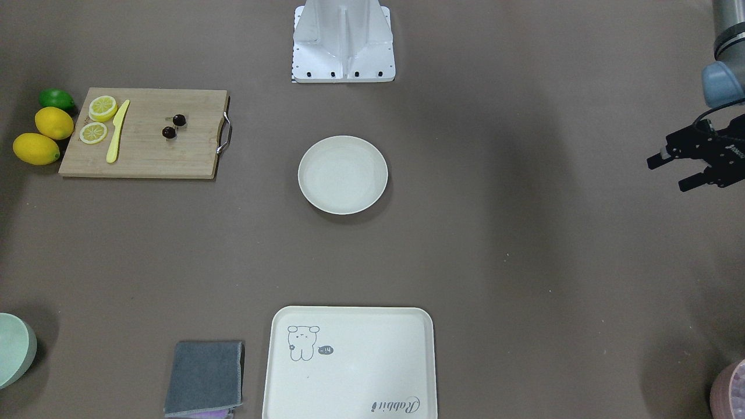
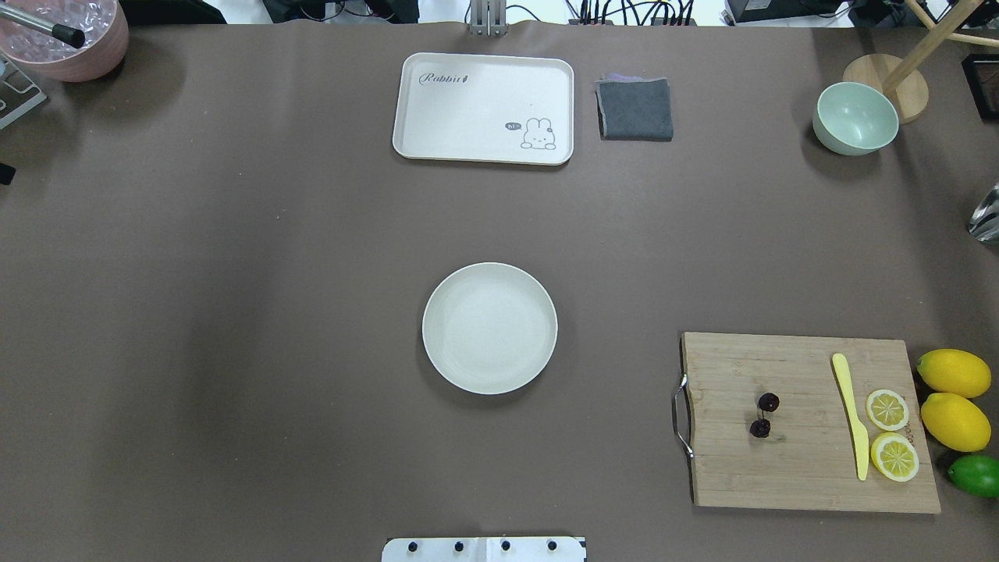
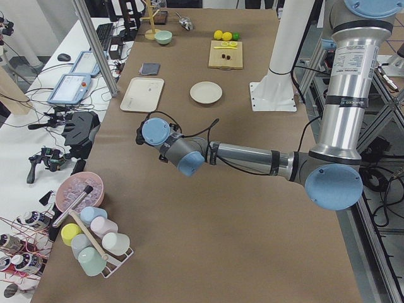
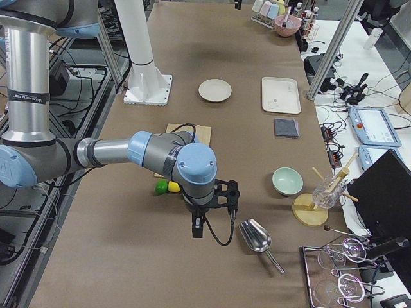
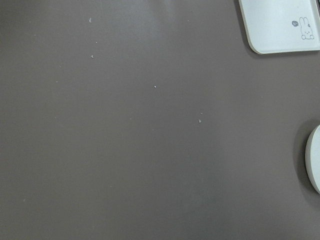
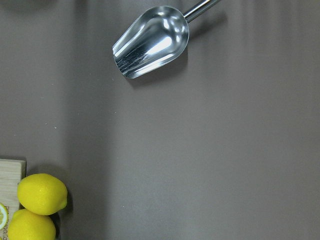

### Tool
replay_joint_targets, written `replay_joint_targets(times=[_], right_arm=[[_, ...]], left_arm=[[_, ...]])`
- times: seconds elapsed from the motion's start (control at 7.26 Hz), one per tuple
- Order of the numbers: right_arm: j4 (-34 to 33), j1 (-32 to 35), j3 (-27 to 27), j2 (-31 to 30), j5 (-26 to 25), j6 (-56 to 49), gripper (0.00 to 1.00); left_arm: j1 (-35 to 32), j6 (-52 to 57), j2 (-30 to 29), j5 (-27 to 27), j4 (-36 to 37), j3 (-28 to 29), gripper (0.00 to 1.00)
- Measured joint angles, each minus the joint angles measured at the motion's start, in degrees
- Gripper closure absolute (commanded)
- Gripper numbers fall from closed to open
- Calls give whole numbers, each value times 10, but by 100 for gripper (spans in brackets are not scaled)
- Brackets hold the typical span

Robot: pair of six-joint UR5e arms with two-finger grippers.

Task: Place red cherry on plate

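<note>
Left gripper (image 1: 668, 174) hangs fingers apart, plate (image 1: 343, 174) between it and red cherry (image 1: 169, 132); right gripper (image 4: 226, 196), also open, seems likelier picker.

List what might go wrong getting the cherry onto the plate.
1. The red cherry is tiny, round and glossy; fingers may nudge it across the cutting board rather than grip it.
2. Whole lemons, lemon slices and the yellow knife crowd the board's end away from the plate; a low approach from there could knock them.
3. The plate is shallow; dropped cherries might roll off.
</note>
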Motion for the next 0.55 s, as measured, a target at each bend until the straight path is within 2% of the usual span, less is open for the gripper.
replay_joint_targets(times=[0.28, 0.55], right_arm=[[-11, 0, -1, 10, 0, 4, 0], [-18, 0, 0, 13, -2, 3, 0]], left_arm=[[-13, 30, 50, -21, 0, -18, 3], [-26, 43, 49, -5, 1, 25, 3]])
